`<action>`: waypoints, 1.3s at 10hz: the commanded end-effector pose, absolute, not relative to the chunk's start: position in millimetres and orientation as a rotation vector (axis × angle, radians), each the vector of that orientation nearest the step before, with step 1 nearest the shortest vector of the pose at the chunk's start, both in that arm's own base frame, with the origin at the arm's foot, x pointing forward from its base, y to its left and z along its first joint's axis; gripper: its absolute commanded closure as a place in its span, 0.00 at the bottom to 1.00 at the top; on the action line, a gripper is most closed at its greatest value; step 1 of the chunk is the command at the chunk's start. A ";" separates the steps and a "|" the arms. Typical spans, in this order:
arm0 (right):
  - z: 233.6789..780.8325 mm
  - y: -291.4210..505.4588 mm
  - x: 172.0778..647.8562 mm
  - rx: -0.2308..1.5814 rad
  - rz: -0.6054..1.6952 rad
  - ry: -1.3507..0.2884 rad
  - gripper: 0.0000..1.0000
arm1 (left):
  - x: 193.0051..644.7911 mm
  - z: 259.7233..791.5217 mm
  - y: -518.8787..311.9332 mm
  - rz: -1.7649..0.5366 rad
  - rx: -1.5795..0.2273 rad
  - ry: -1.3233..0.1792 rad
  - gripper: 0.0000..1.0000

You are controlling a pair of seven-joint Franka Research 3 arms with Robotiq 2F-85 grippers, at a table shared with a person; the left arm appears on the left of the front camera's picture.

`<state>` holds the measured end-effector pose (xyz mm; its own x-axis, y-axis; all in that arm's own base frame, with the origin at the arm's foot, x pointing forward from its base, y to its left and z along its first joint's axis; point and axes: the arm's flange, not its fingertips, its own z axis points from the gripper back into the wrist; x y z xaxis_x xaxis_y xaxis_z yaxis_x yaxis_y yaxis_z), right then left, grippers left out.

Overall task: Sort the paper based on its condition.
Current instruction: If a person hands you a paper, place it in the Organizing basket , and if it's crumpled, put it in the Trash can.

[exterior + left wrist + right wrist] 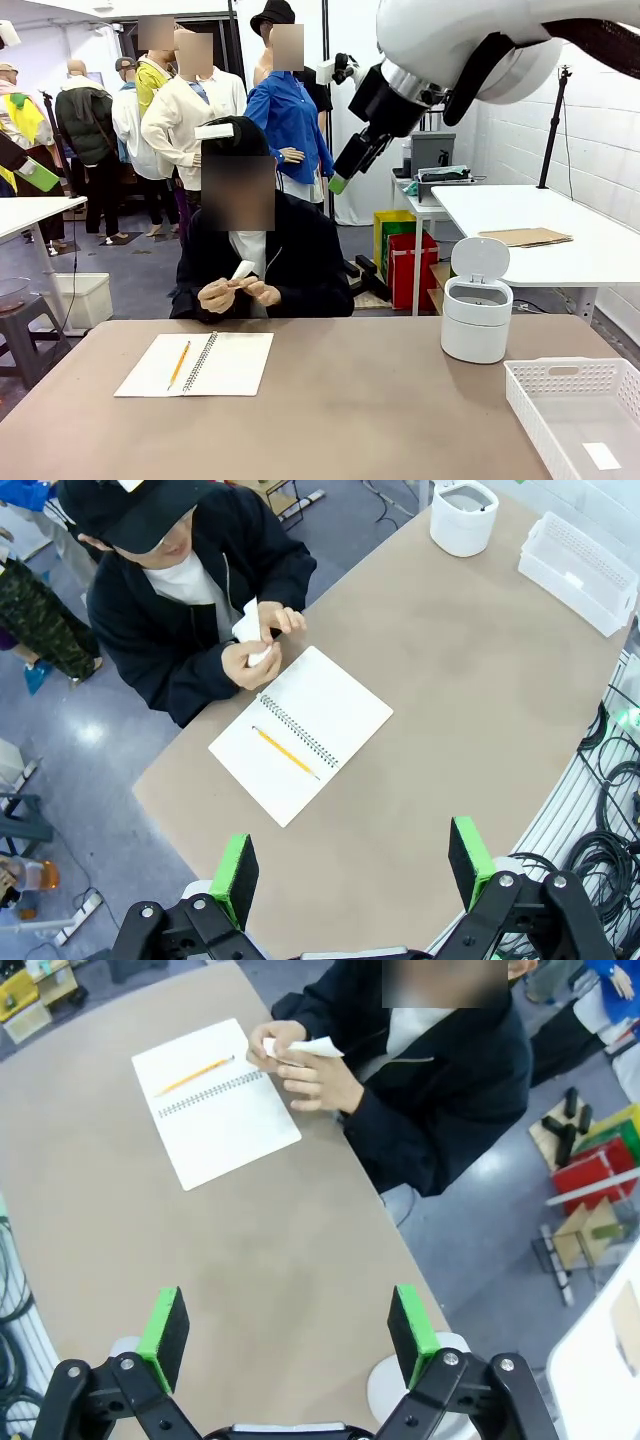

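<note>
The person at the far side holds a small white piece of paper [243, 270] in both hands, above the table's far edge; it also shows in the left wrist view [248, 628] and the right wrist view [306, 1048]. It looks partly folded or crumpled. My left gripper [355, 865] hangs open high above the table, with nothing between its green pads. My right gripper [287, 1325] is likewise open and empty, high over the table's right part. In the front view the right arm crosses the top, its gripper [342, 172] pointing down and left.
An open white spiral notebook [235, 365] with a yellow pencil [179, 364] lies in front of the person. A white bin [476, 320] with its lid up stands at the right. A white perforated basket [560, 368] sits at the near right corner, a small flat white piece [601, 456] inside.
</note>
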<state>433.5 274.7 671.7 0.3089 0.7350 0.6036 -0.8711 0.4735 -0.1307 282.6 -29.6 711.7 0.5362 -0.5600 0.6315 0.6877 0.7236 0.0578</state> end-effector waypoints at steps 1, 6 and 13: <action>682.8 270.9 442.7 0.235 1.056 -0.653 0.00 | 282.7 711.8 -28.6 -0.744 -0.201 -0.673 0.00; 682.9 270.1 439.3 0.234 1.066 -0.670 0.00 | 282.7 711.8 -28.6 -0.744 -0.201 -0.673 0.00; 682.9 270.1 439.3 0.234 1.066 -0.670 0.00 | 282.7 711.8 -28.6 -0.744 -0.201 -0.673 0.00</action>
<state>440.4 272.2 683.3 0.3105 0.7360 0.6015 -0.8585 0.4888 -0.1550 282.7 -29.6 711.7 0.5362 -0.5600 0.6315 0.6877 0.7237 0.0578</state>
